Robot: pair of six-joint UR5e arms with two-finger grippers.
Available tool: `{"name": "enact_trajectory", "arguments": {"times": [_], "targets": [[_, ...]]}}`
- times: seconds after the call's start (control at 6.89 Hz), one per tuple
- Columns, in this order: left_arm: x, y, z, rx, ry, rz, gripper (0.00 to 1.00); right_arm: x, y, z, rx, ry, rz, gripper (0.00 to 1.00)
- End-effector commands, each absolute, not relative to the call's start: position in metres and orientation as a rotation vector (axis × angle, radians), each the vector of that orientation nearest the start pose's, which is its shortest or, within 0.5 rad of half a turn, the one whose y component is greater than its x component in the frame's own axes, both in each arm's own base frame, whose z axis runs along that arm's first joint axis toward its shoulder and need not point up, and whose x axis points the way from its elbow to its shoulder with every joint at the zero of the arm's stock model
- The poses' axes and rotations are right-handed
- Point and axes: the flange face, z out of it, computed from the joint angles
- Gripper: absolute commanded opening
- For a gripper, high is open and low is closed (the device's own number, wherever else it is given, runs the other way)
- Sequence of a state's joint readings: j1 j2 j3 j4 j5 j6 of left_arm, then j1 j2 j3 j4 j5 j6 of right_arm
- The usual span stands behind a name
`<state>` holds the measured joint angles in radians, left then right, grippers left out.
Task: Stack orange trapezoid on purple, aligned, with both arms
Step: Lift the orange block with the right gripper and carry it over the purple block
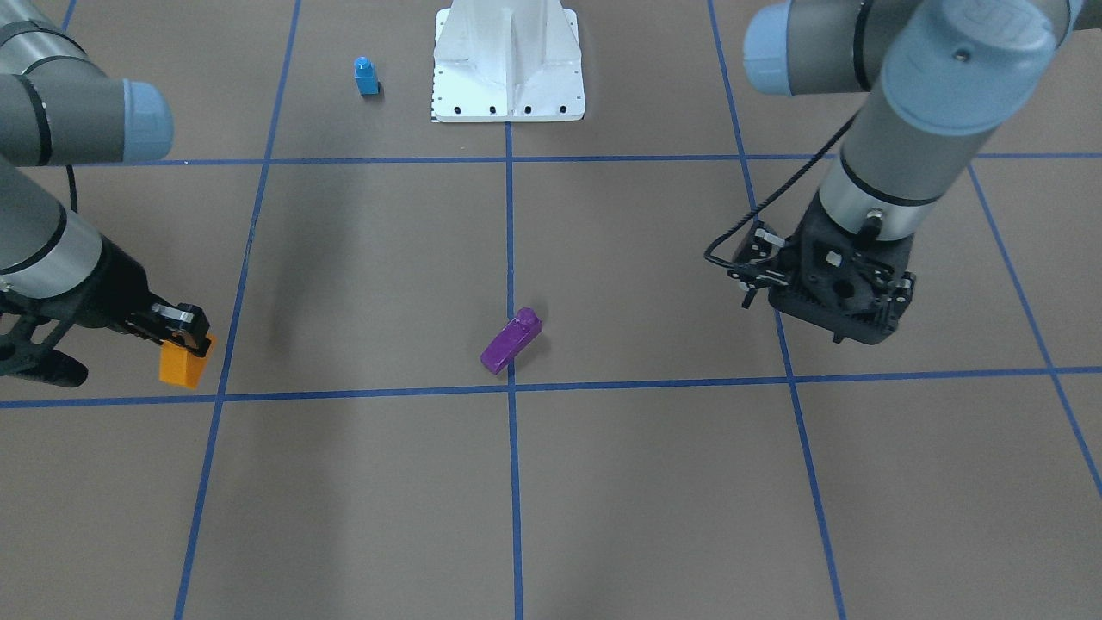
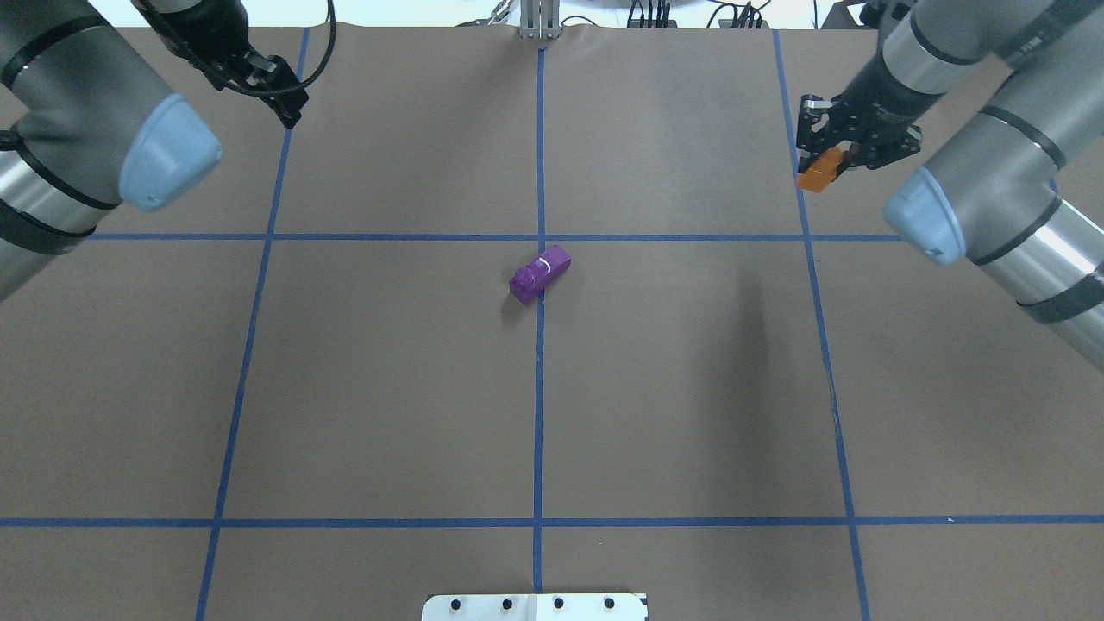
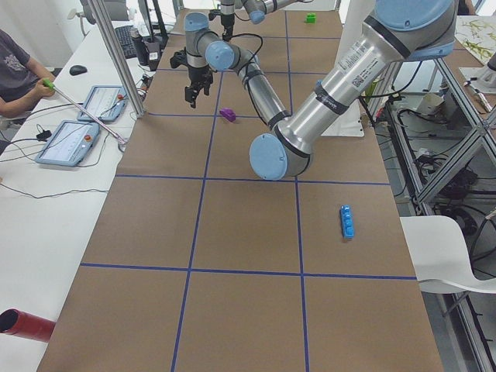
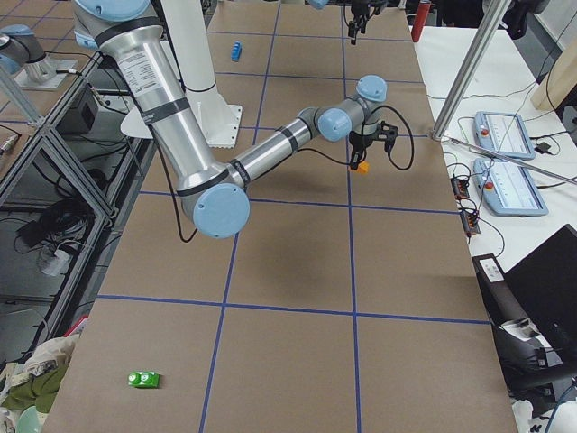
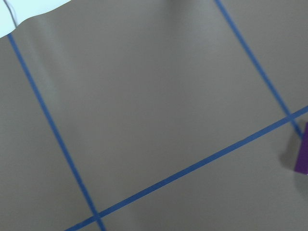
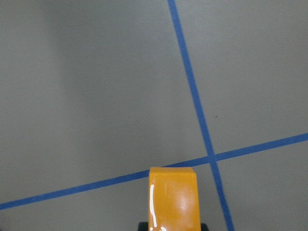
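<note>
Front-facing view: the right gripper (image 1: 188, 334) is clamped on the orange trapezoid (image 1: 182, 365), well apart from the purple (image 1: 510, 342), which lies on the table (image 1: 362, 482) near its centre.

Overhead view: the left gripper (image 2: 286, 105) hangs far from both. Its jaws are parted.

Right wrist view: the orange trapezoid sits centred in the grasp.

Recommended procedure: carry it over the purple and match slope and stud direction. Brace the purple with the left gripper before pressing down.
</note>
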<state>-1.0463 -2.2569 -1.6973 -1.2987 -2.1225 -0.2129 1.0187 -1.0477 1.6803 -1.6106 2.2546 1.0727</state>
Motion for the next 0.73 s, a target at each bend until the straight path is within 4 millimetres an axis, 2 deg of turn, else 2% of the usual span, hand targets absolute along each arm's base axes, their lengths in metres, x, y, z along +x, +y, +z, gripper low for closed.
{"name": "enact_trajectory", "arguments": {"times": [0.0, 0.15, 0.29, 0.44, 0.58], "targets": [[0.216, -0.628, 0.286, 0.275, 0.653, 0.458, 1.00, -0.335, -0.586, 0.241, -0.126, -0.894, 0.335, 0.00], [0.190, -0.630, 0.317, 0.261, 0.631, 0.464, 1.00, -0.375, -0.575, 0.209, -0.118, -0.878, 0.439, 0.00], [0.168, -0.628, 0.345, 0.246, 0.618, 0.458, 1.00, -0.419, -0.576, 0.184, -0.113, -0.846, 0.529, 0.00], [0.163, -0.622, 0.368, 0.238, 0.616, 0.457, 1.00, -0.462, -0.581, 0.166, -0.175, -0.819, 0.587, 0.00], [0.160, -0.614, 0.394, 0.240, 0.616, 0.457, 1.00, -0.505, -0.570, 0.144, -0.224, -0.801, 0.658, 0.00]]}}
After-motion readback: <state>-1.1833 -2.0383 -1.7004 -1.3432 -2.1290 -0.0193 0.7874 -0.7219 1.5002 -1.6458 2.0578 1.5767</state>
